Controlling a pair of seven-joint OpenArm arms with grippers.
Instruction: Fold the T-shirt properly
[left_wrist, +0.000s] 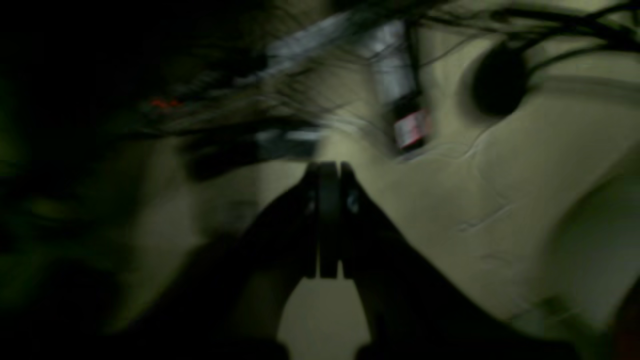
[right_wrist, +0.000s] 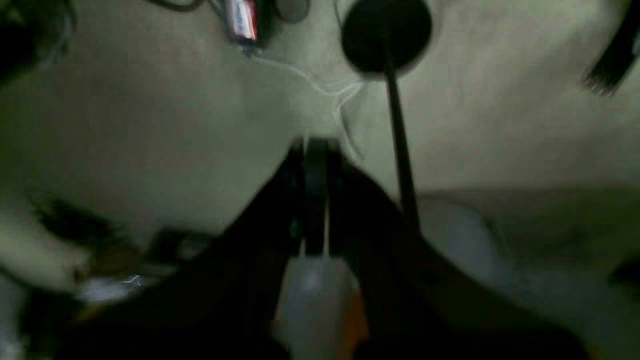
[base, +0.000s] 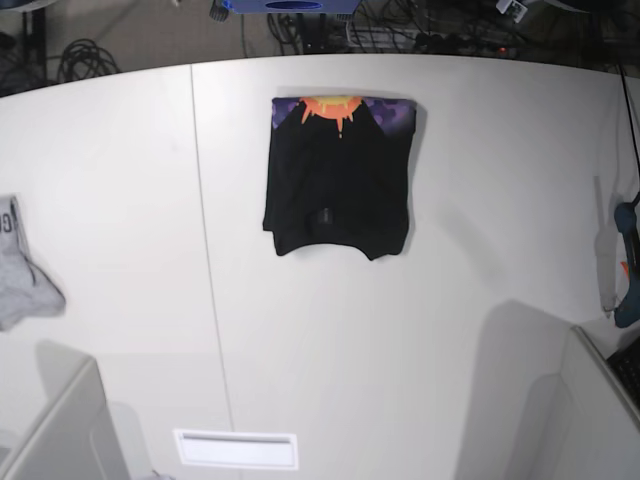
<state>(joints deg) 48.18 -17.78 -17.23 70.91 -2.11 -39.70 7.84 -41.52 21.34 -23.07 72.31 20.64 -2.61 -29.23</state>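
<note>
Pincers first: left gripper (left_wrist: 328, 220) has its jaws pressed together, nothing between them; right gripper (right_wrist: 316, 197) likewise, together and empty. Both wrist views are dark and smeared. Neither gripper shows in the base view.

Writing: no readable text anywhere. A red-and-white label (left_wrist: 411, 129) sits on a dark object upper centre of the left wrist view, too blurred to read; the same sort of tag (right_wrist: 242, 19) is at the top edge of the right wrist view. The grey garment (base: 20, 268) at the left edge of the base view carries a dark mark, illegible.

T-shirt (base: 338, 175) lies folded into a rough rectangle in the upper centre of the base view, near the far table edge, black side up, with a strip of purple and orange sun print showing along its top edge. Neckline at the bottom is curved and slightly uneven.

Surface: white table (base: 420, 340), with a seam line (base: 205, 260) running top to bottom left of the shirt. A white slot plate (base: 236, 449) is at the lower centre. Cables (base: 85, 58) lie on the floor beyond the far edge. A blue tool (base: 629, 275) hangs at the right edge.

Room: wide bare tabletop below and on both sides of the shirt; grey garment well apart from it.
</note>
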